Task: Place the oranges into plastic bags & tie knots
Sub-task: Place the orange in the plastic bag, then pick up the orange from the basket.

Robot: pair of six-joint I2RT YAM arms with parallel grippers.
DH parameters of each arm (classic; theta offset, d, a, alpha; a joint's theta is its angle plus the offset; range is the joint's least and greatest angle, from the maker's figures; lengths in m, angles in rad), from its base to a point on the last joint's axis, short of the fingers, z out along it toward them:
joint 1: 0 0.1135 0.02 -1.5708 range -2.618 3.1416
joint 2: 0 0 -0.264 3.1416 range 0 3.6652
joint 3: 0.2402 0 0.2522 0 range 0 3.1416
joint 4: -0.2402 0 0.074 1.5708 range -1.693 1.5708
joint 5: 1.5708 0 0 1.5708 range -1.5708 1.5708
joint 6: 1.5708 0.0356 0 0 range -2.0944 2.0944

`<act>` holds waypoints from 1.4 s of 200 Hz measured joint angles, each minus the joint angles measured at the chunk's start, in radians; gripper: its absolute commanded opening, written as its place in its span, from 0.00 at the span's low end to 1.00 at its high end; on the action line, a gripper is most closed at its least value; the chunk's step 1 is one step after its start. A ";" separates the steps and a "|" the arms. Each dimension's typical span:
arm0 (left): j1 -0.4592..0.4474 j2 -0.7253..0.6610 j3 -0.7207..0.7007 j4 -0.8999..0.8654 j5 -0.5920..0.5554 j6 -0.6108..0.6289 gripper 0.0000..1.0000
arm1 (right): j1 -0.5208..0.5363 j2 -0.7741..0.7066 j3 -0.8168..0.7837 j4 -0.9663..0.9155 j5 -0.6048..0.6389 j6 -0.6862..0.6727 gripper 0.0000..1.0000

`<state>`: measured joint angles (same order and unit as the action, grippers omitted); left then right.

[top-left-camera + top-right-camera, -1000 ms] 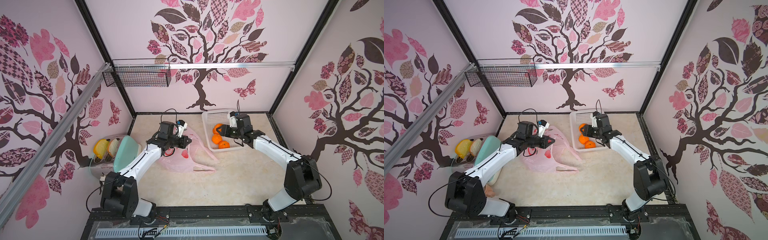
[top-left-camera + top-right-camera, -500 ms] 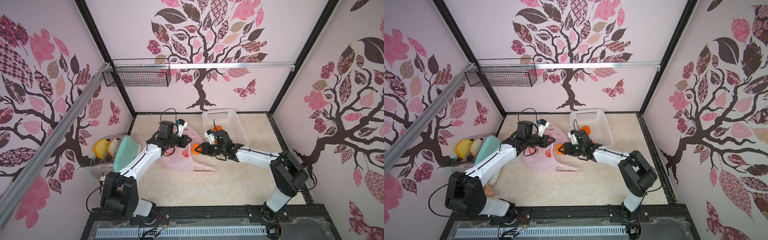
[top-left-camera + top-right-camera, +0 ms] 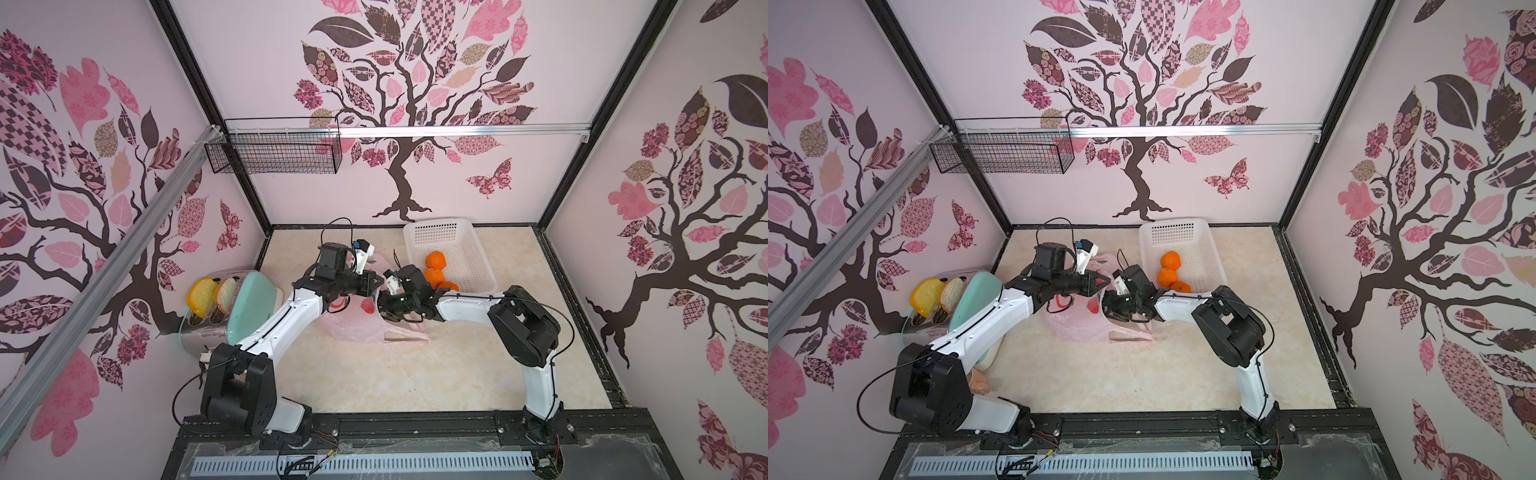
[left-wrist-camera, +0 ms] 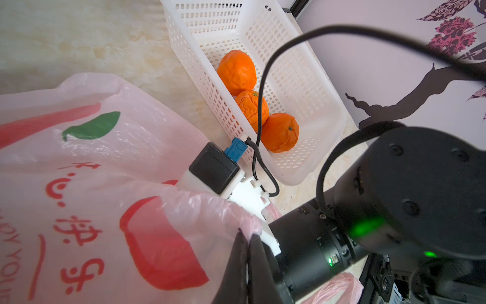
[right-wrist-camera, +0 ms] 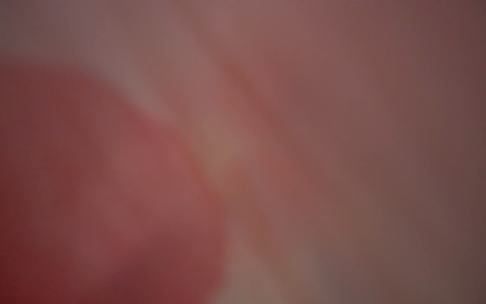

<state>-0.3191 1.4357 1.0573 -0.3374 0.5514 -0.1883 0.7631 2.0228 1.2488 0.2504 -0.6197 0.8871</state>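
Three oranges (image 3: 435, 260) (image 3: 1170, 260) (image 4: 236, 72) lie in the white perforated basket (image 3: 478, 257) (image 4: 302, 86). The pink plastic bag (image 3: 353, 328) (image 3: 1075, 328) (image 4: 92, 171), printed with red fruit, lies on the table left of the basket. My left gripper (image 3: 375, 280) (image 3: 1106, 282) (image 4: 248, 237) is shut on the bag's bunched rim and holds it lifted. My right gripper (image 3: 384, 309) (image 3: 1111, 309) reaches into the bag's mouth just below that rim. Pink film blurs the whole right wrist view, so its jaws are hidden. No orange shows at it. No knots show.
A teal toaster (image 3: 203, 320) with a yellow and a pale toast slice stands at the left wall. A black wire basket (image 3: 276, 151) hangs on the back wall. The bag's handle loops (image 3: 405, 336) lie spread toward the front.
My right arm carried an orange from the basket over to the bag and pushed into its mouth; that orange no longer shows. The left gripper has kept its hold on the rim.
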 measured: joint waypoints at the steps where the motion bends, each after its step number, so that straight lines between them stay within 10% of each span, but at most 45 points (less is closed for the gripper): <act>1: 0.000 0.000 -0.001 0.000 0.000 0.000 0.00 | 0.000 0.000 0.000 -0.001 -0.001 -0.002 0.94; 175: 0.005 -0.014 -0.005 -0.025 -0.022 0.008 0.00 | -0.349 -0.533 -0.278 -0.176 0.125 -0.235 0.65; 280: 0.005 0.001 0.006 -0.035 0.005 0.005 0.00 | -0.467 -0.071 0.156 -0.436 0.434 -0.466 0.85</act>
<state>-0.3145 1.4368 1.0630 -0.3725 0.5560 -0.1833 0.2962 1.9518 1.4044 -0.1852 -0.1856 0.4213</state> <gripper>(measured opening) 0.040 0.839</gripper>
